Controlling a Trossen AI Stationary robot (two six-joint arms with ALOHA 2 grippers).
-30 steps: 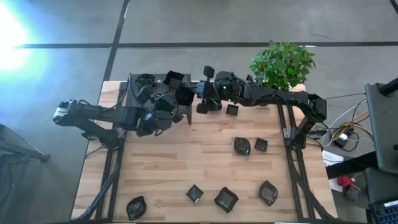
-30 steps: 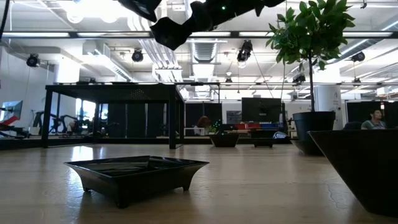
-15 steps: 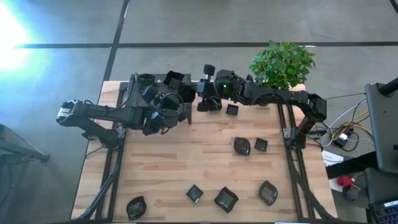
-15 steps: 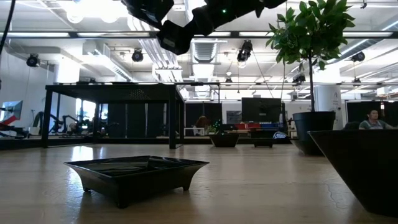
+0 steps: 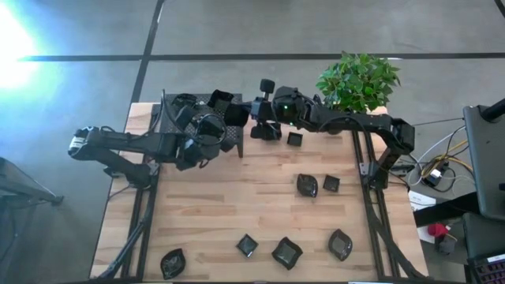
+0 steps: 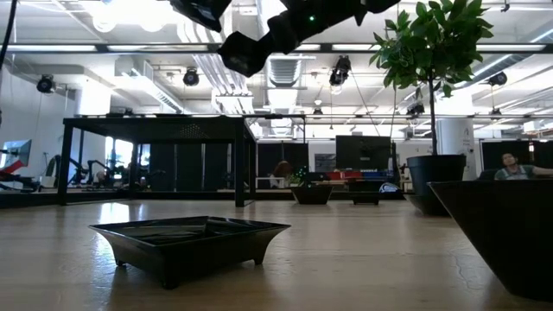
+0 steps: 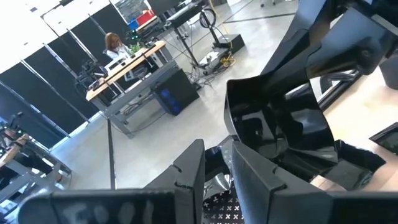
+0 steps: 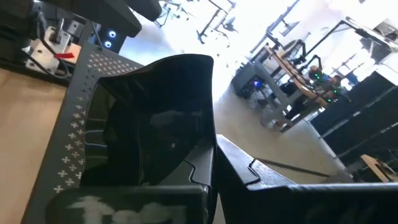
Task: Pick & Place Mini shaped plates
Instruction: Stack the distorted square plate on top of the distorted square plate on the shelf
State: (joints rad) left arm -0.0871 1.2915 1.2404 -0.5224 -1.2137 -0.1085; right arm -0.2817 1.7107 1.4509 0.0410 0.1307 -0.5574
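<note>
Over the perforated stand [image 5: 183,110], the right gripper's fingers [image 8: 261,180] clench a glossy black square plate [image 8: 155,118], tilted.

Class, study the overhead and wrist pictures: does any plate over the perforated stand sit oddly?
Yes. The square plate in the right gripper is held tilted above the perforated stand, not flat. Plates on the table, like the square plate near the front edge, lie flat.

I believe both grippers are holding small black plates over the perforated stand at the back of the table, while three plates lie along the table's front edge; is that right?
Not quite: the high view shows four along the front edge, not three: a leaf-shaped plate, a small square plate, a larger square plate and a rounded plate. Only the right gripper holds a plate, with the left gripper and right gripper over the stand.
</note>
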